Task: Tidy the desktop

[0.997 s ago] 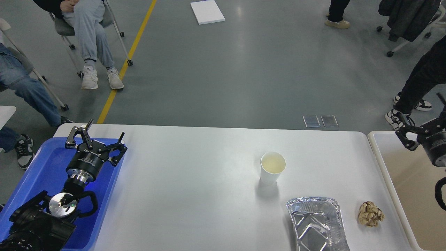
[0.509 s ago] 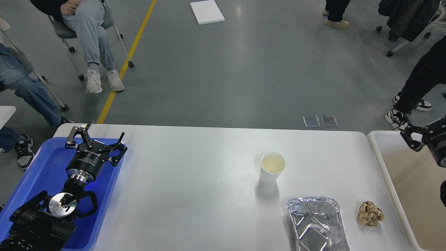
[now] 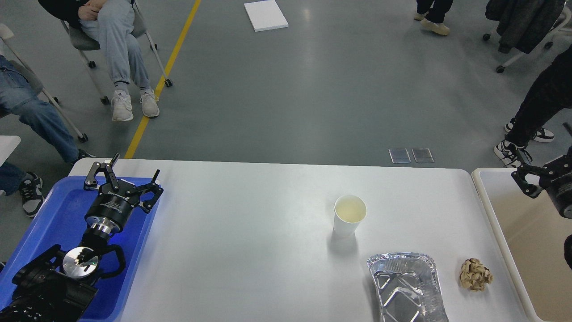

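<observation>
The white desktop [image 3: 250, 250] carries a white paper cup [image 3: 350, 215] holding pale liquid, a foil tray [image 3: 404, 286] at the front right, and a brown crumpled paper ball [image 3: 476, 274] beside it. My left gripper [image 3: 134, 166] is open and empty over the far end of the blue tray [image 3: 49, 232], far left of these things. My right gripper [image 3: 536, 181] hangs over the cream-white bin [image 3: 527, 250] at the right edge. It is partly cut off by the frame, with only one finger [image 3: 527, 183] clear.
People sit on chairs [image 3: 111, 53] beyond the table's far left. Another person's legs [image 3: 532, 112] stand at the far right. Two clear plates [image 3: 411, 155] lie on the floor behind the table. A white board [image 3: 265, 15] lies farther back.
My right gripper has barely moved, still over the bin. The left arm and the table's things have not moved.
</observation>
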Available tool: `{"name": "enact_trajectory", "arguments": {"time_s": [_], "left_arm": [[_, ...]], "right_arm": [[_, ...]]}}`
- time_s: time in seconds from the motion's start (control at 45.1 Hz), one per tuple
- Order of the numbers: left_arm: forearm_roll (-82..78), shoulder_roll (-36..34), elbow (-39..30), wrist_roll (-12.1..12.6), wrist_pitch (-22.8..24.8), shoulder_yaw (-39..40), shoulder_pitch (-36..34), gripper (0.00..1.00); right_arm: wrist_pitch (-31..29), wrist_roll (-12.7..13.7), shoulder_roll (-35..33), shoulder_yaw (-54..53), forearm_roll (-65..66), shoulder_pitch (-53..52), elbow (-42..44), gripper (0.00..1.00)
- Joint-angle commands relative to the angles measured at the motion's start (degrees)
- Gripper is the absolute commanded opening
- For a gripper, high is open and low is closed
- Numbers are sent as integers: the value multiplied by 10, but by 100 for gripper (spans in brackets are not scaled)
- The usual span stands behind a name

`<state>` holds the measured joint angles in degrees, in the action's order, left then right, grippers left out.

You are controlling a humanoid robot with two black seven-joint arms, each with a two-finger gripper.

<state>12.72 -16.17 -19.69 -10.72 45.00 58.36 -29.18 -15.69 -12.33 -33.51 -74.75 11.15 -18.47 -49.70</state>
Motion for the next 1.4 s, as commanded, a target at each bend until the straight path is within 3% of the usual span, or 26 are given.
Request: {"name": "enact_trajectory", "arguments": {"time_s": [0.0,0.111,0.354,0.576,0.775,1.041,1.262,1.373], "left_arm": [[-1,0,0,0,0,0,0,100],[0,0,0,0,0,0,0,100],[-1,0,0,0,0,-1,0,100],[-1,0,0,1,0,-1,0,100],[-1,0,0,1,0,-1,0,100],[-1,0,0,1,0,-1,0,100],[-1,0,-1,1,0,-1,0,100],[-1,0,-1,1,0,-1,0,100]], "right_arm": [[4,0,-39,68,-21,-7,-2,100],[-10,0,-139,242,-63,-67,-3,100],[-26,0,-208,459,-67,-181,-23,100],[-30,0,-239,544,-65,-225,-37,100],[-102,-1,-357,681,-58,-290,-132,100],[-288,0,-398,944,-56,-491,-142,100],[-293,0,-392,1137,-55,-666,-147,100],[-293,3,-357,1244,-44,-760,-148,100]]}}
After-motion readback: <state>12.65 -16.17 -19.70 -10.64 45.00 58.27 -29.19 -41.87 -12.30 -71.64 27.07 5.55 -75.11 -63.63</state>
